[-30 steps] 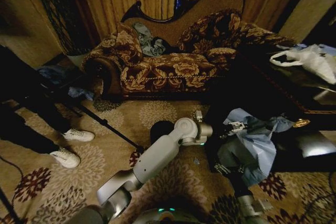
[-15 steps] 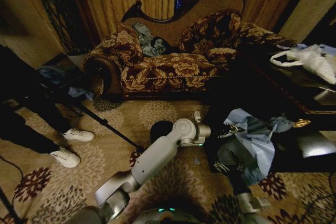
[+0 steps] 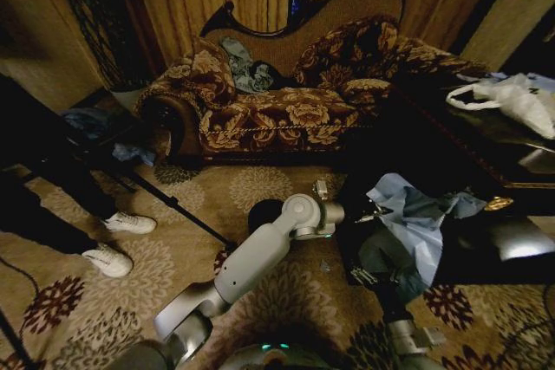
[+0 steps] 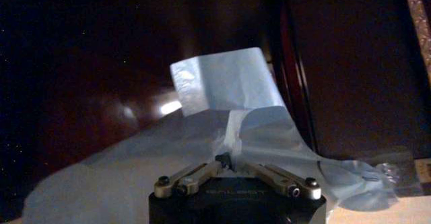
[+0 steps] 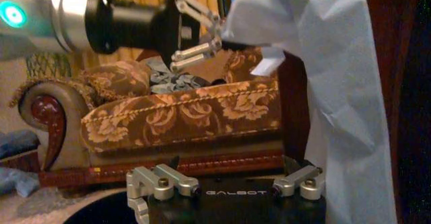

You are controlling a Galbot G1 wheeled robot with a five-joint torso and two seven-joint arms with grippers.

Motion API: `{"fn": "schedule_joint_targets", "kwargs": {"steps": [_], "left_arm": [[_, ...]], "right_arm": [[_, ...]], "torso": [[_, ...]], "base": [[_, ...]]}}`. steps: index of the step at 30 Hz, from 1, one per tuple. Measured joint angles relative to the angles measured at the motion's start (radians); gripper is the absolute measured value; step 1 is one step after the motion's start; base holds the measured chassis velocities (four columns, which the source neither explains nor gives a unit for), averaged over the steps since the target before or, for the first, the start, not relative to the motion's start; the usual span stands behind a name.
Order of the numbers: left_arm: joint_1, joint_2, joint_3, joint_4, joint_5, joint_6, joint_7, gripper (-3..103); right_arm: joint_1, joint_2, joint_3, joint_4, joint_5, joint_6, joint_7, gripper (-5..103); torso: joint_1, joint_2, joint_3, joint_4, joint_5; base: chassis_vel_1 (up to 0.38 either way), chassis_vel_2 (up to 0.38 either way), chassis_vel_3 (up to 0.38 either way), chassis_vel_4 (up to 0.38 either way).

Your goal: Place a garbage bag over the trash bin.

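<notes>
Left tool (image 3: 362, 211) is clamped on the bag (image 3: 416, 223), which hangs over the carpet near the sofa (image 3: 286, 101). Right tool (image 5: 232, 181) stands apart. Keep the film taut, spreading the mouth wide.

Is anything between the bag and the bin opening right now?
The left wrist and gripper stand between them. The left gripper is pinched shut on the garbage bag, which hangs beside the sofa. The trash bin sits on the carpet behind the left arm, whose elbow partly hides its rim. The right gripper is open.
</notes>
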Motion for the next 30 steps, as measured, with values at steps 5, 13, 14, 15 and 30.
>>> {"fn": "schedule_joint_targets", "kwargs": {"steps": [5,13,14,15,30], "left_arm": [[0.02,0.035,0.0,-0.024,0.03,-0.005,0.001,0],[0.056,0.143,-0.002,-0.076,0.078,-0.012,0.008,0],[0.061,0.162,-0.007,-0.083,0.086,-0.012,0.012,0],[0.061,0.162,-0.007,-0.083,0.086,-0.012,0.012,0],[0.144,0.317,-0.121,-0.192,0.105,-0.001,0.019,0]], "right_arm": [[-0.02,0.0,-0.012,0.018,0.002,0.009,-0.012,100],[-0.072,-0.012,-0.056,0.037,0.053,0.02,-0.034,100],[-0.079,-0.017,-0.061,0.038,0.058,0.022,-0.041,100],[-0.079,-0.017,-0.061,0.038,0.058,0.022,-0.041,100],[-0.054,-0.051,-0.066,0.015,0.079,0.028,-0.056,100]], "torso": [[0.0,0.0,0.0,0.0,0.0],[0.0,0.0,0.0,0.0,-0.0001],[0.0,0.0,0.0,0.0,-0.0002],[0.0,0.0,0.0,0.0,-0.0002],[0.0,0.0,0.0,-0.0001,0.0]], "base": [[0.0,0.0,0.0,0.0],[0.0,0.0,0.0,0.0],[0.0,0.0,0.0,0.0],[0.0,0.0,0.0,0.0],[0.0,0.0,0.0,0.0]]}}
